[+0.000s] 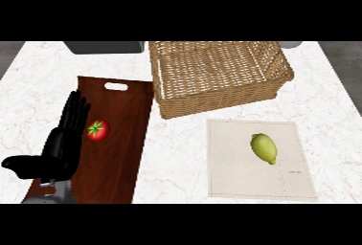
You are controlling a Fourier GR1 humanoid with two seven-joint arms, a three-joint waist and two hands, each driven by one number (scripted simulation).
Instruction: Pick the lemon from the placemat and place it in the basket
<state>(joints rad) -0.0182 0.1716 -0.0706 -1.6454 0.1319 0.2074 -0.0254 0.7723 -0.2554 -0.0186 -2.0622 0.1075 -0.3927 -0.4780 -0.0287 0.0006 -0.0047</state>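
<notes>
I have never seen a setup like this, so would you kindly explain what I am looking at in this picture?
This is a single view from a humanoid robot's head, looking steeply down at a white marble counter. The black shape at the lower left is the robot's left hand, open and resting over a dark wooden cutting board, holding nothing. Its right hand is not in view. A tomato lies on the board beside the hand. To the right, a lemon lies on a pale placemat. Behind the placemat stands a wicker basket, where the lemon is meant to go. Nothing has been picked up yet.
</notes>
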